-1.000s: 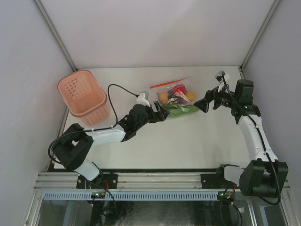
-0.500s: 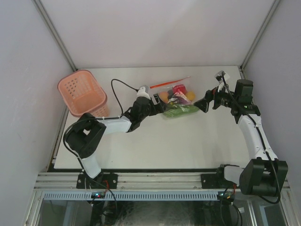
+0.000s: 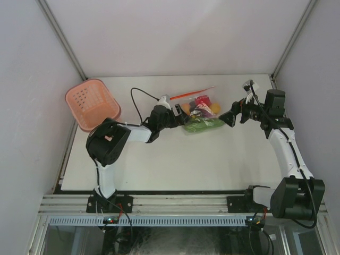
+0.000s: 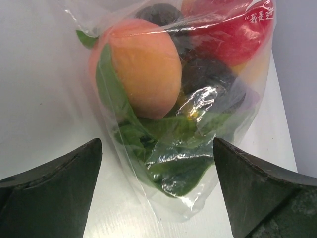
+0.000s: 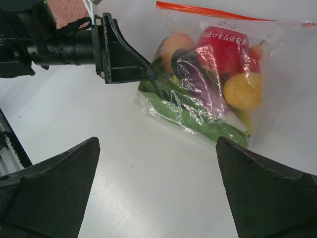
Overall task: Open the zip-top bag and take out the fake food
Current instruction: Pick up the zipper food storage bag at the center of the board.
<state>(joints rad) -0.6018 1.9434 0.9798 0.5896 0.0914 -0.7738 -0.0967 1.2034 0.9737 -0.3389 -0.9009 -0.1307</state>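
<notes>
**Q:** Where is the zip-top bag [image 3: 197, 112] lying, and which way is it running?

**A:** It is lying flat on the bench [image 3: 212, 159], far of middle, between my two hands. Its red zipper strip [image 3: 192, 93] is running left to right along the far edge, slightly tilted. The closed bottom is facing my bases. The fake food [image 5: 218, 74] is all sitting inside, and the strip is looking sealed.

**Q:** Hand states?

**A:** My left hand [image 3: 178, 118] is spread wide and gripping nothing. In its wrist view the bag's near-left corner, with the green leaves [image 4: 168, 148] under the orange piece [image 4: 141, 69], is sitting between the fingers. I cannot tell whether plastic is touching either one. My right hand [image 3: 229, 118] is also spread and empty. It is hovering just off the bag's right side and facing it.

**Q:** Which hand is nearer, and to what?

**A:** The left is nearer the bag body. Neither is at the strip, which is lying beyond both hands, on the bag's far side. My judgement is that any opening move is turning on reaching that far edge.

**Q:** Room to move?

**A:** Open bench is showing on the near side of the bag. The back wall [image 3: 175, 37] is standing behind the strip, with some bench between. The pink basket [image 3: 90, 109] is sitting far left, well apart from the bag.
</notes>
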